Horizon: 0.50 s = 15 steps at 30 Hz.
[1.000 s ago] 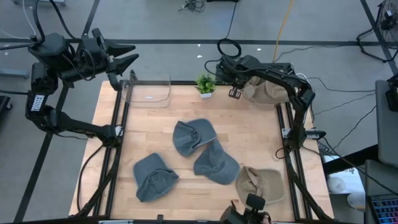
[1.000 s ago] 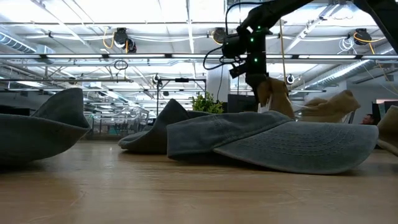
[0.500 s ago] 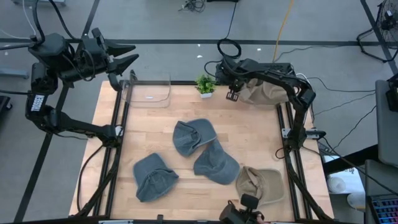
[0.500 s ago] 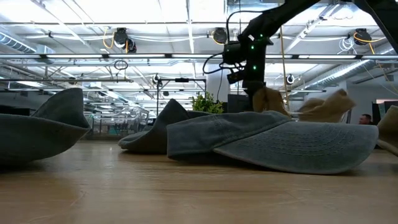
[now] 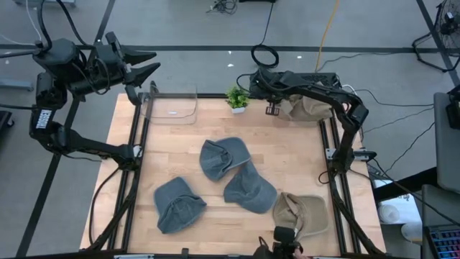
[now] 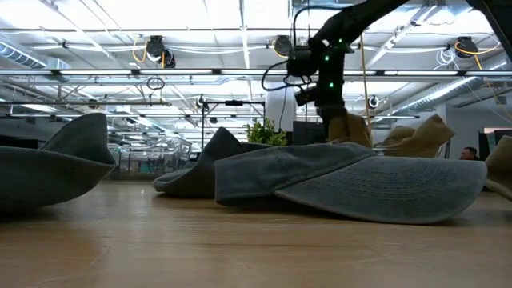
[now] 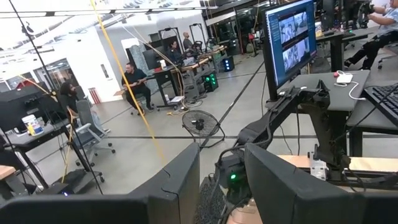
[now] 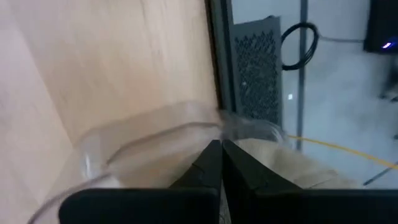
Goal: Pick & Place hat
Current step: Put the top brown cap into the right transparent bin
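A tan hat [image 5: 307, 108] [image 6: 350, 128] hangs at the table's far right corner with my right gripper [image 5: 272, 109] shut on it. In the low view it droops below the fingers, and its lower part is hidden behind a grey hat. A second tan hat [image 5: 300, 214] lies at the near right. Three grey-blue hats [image 5: 223, 157] [image 5: 249, 188] [image 5: 178, 203] lie mid-table. A clear container [image 5: 172, 106] stands at the far left. My left gripper [image 5: 152, 63] is raised beyond the far left corner, level, open and empty. My right gripper pinches the tan hat between its two shut fingers at the hat's end [image 5: 283, 109] toward the table's left. The fingers slant down from above. The hat hangs below the fingers and trails toward the right edge [image 5: 320, 109]; I cannot tell whether its lower part touches the table.
A small potted plant [image 5: 237, 97] stands at the far edge, just left of my right gripper. Black frame rails [image 5: 329, 144] run along the table's sides. Bare wood lies between the container and the grey hats. People sit at desks in the room behind [image 7: 134, 78].
My right gripper has tipped and rolled at the wrist while staying near the far right corner, still shut on the tan hat. The hat has stayed in nearly the same place at the far right corner.
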Tool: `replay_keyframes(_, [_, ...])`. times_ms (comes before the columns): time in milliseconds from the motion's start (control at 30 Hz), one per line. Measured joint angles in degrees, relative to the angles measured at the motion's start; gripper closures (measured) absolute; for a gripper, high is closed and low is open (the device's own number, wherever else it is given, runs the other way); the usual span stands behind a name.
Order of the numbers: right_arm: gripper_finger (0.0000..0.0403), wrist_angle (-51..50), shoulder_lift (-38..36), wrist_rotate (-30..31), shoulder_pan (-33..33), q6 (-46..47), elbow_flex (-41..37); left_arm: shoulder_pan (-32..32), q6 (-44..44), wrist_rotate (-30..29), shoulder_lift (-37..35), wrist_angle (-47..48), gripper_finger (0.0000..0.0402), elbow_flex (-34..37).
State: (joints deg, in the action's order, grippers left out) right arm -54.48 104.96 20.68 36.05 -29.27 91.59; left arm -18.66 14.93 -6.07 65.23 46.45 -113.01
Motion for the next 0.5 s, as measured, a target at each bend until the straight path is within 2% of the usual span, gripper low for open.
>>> replay_keyframes(100, [0.0403, 0.83, -0.69, 0.92, -0.91, -1.24, 0.22, -0.01, 0.54, -0.36, 0.0, -0.28, 0.0266, 0.0])
replay_keyframes(233, [0.0403, -4.99, -0.24, 0.6, -0.68, 2.31, 0.04, -0.01, 0.34, -1.07, 0.0, -0.95, 0.0266, 0.0])
replay_keyframes(367, [0.0403, -8.46, -0.62, 4.45, -0.33, 5.32, 0.04, -0.01, 0.17, -1.11, 0.0, -1.17, 0.0266, 0.0])
replay_keyframes(500, [0.0403, -11.88, -2.59, 4.47, 0.65, 6.02, 0.13, -0.01, 0.23, -1.17, 0.0, -1.35, 0.0266, -0.02])
